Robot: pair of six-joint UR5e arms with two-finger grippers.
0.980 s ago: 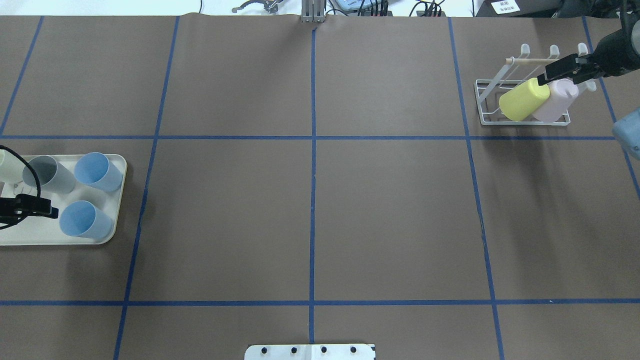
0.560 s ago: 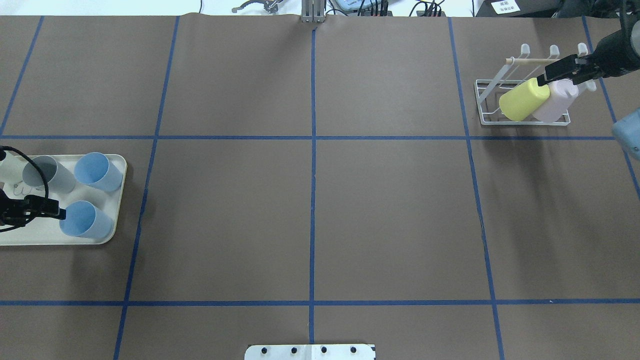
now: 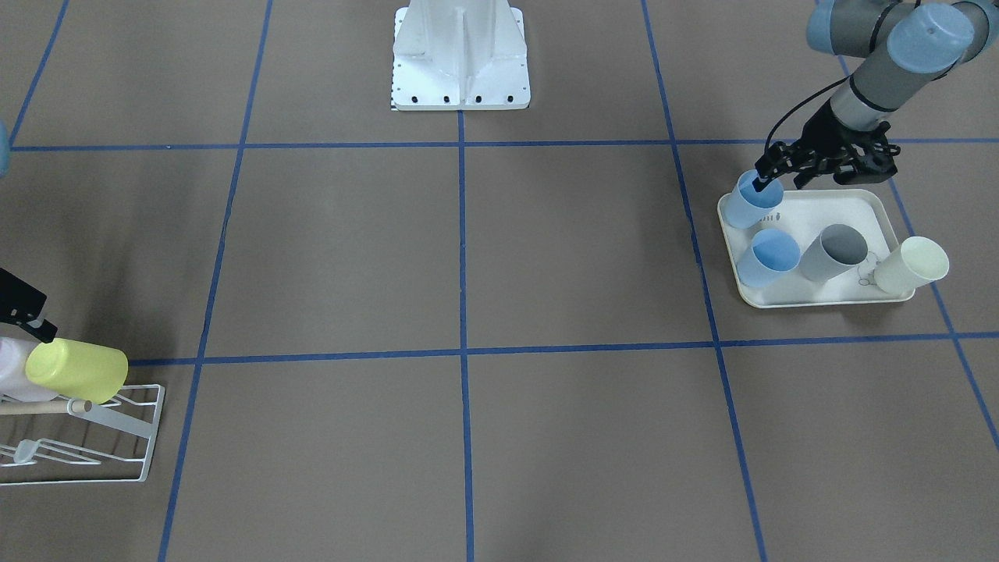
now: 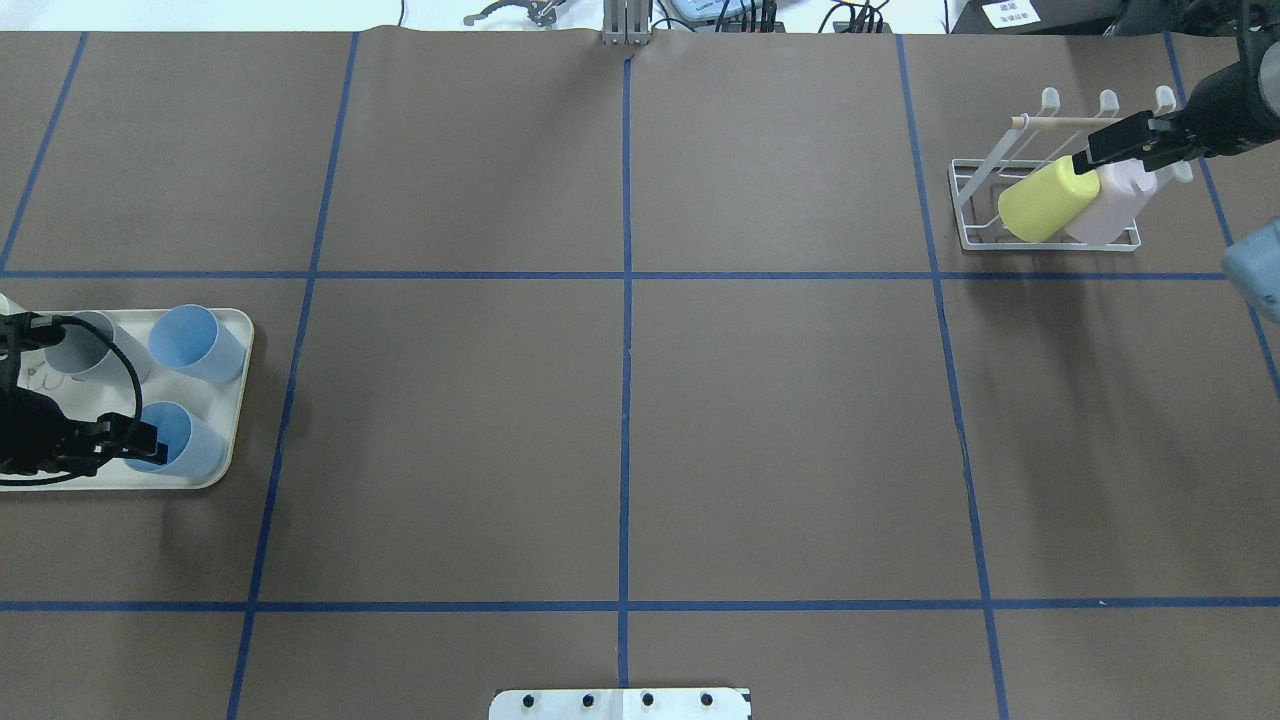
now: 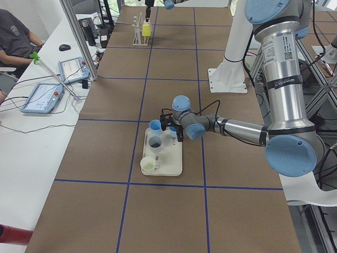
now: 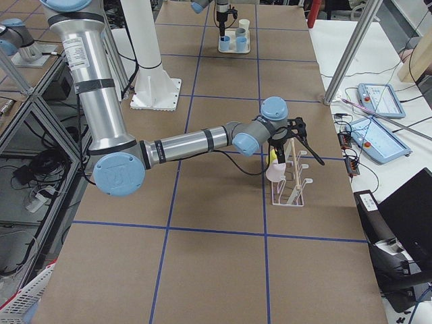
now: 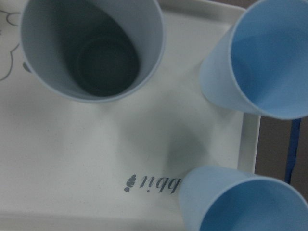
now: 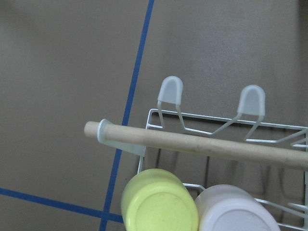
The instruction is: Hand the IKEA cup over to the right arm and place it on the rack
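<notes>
A white wire rack (image 4: 975, 215) with a wooden dowel (image 8: 202, 144) stands far right. It holds a yellow cup (image 4: 1045, 198) and a pale pink cup (image 4: 1115, 205), both tilted bottom-up. My right gripper (image 4: 1082, 157) hovers just above their bases, looks open and holds nothing. At the left, a cream tray (image 4: 235, 330) holds two blue cups, a grey cup (image 4: 85, 345) and a cream cup (image 3: 913, 265). My left gripper (image 4: 150, 438) looks open. One finger reaches into the mouth of the near blue cup (image 4: 195, 450), which also shows in the front view (image 3: 745, 209).
The second blue cup (image 4: 200, 340) stands close behind the near one, with the grey cup beside it. The brown table has blue tape lines. The robot base plate (image 3: 460, 78) sits at the middle of the near edge. The rack's upturned prongs (image 8: 171, 91) rise behind the dowel.
My left gripper has moved right across the tray to the near blue cup, and its finger is now at the cup's mouth. My right gripper has stayed above the yellow cup.
</notes>
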